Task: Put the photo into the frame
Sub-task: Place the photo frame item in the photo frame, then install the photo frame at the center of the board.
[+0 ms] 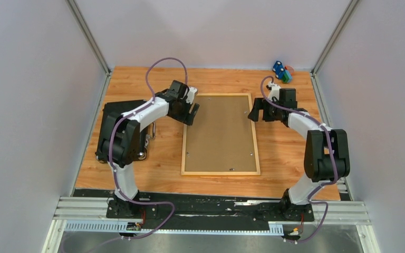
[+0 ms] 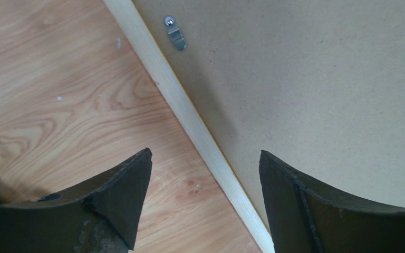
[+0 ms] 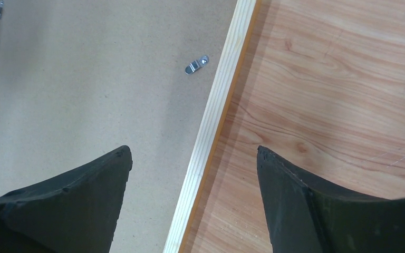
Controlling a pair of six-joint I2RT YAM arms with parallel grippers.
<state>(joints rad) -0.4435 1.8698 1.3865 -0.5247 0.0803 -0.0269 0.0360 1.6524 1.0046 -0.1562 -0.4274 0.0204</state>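
Frame (image 1: 221, 172) lying back-up on table (image 1: 279, 153), brown backing board (image 1: 220, 134) seated inside, left gripper (image 2: 205, 153) and right gripper (image 3: 192, 148) both spread wide, empty, straddling its side rails

No lettering, label, brand, number or sign can be read anywhere, whether on the frame (image 1: 220, 173), its brown backing board (image 1: 220, 132) or the wooden table (image 1: 287, 153).

I see the wood-grain table (image 1: 161, 179) carrying the frame (image 1: 221, 172) back-up at centre, a black case (image 1: 117, 107) at left, and small blue-green objects (image 1: 281, 71) at the far right.
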